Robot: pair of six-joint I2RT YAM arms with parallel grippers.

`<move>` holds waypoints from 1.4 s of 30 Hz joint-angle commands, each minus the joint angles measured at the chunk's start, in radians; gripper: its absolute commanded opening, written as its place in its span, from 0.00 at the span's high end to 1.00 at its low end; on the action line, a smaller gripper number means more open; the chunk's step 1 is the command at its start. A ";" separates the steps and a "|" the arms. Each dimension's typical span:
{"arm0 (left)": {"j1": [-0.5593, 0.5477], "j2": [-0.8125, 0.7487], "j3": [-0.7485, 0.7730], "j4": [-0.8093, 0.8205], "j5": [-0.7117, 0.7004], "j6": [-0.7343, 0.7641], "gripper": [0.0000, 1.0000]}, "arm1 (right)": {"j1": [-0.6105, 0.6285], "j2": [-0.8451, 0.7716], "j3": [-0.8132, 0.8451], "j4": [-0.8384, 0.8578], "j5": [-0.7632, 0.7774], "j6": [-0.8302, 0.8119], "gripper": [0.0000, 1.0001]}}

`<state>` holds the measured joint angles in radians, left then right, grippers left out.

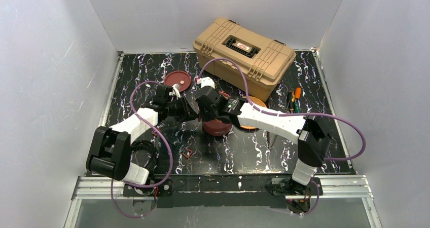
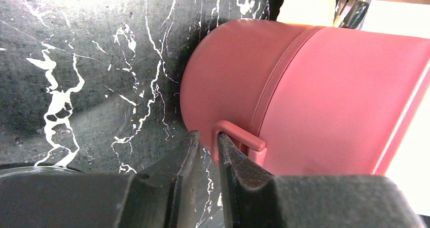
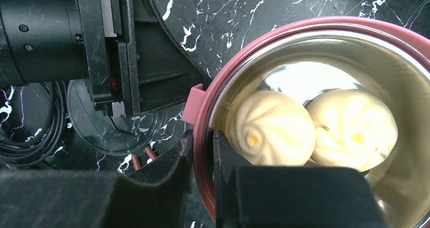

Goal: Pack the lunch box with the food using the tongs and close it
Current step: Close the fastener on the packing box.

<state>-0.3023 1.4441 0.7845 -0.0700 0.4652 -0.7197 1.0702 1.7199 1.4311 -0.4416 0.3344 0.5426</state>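
The maroon lunch box [image 1: 219, 127] stands mid-table between both arms, as stacked bowls [image 2: 314, 91] with no lid on top. Its steel-lined top bowl [image 3: 405, 76] holds two beige buns [image 3: 271, 126] [image 3: 352, 129]. My right gripper [image 3: 202, 137] [image 1: 209, 117] is shut on that bowl's rim, one finger outside and one inside beside a bun. My left gripper [image 2: 208, 137] [image 1: 195, 112] meets the box's side. One finger sits inside the side lug [image 2: 238, 136], the other outside it, and a slit still shows between them. A flat maroon lid [image 1: 177, 79] lies behind the left arm. The tongs lie to the right of the box.
A big tan toolbox [image 1: 243, 50] fills the back centre. An orange woven plate [image 1: 255, 103] lies behind the right forearm, with screwdrivers [image 1: 294, 99] to its right. A small red wire piece [image 1: 186, 152] and a clear disc [image 3: 101, 129] lie near the box. Black cables [image 1: 144, 154] coil by the left base.
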 commanded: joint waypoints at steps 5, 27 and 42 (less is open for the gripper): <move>-0.005 0.041 -0.033 0.023 -0.007 -0.009 0.89 | -0.009 -0.016 -0.064 -0.077 0.017 0.020 0.99; -0.021 0.083 -0.050 0.116 0.035 -0.050 0.99 | -0.012 -0.083 -0.164 0.038 0.011 0.042 0.99; -0.038 0.093 -0.052 0.127 0.034 -0.063 1.00 | -0.023 -0.132 -0.244 0.115 0.006 0.078 0.99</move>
<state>-0.3199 1.5028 0.7620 0.1059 0.5438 -0.7979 1.0538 1.6089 1.2415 -0.2607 0.3614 0.5735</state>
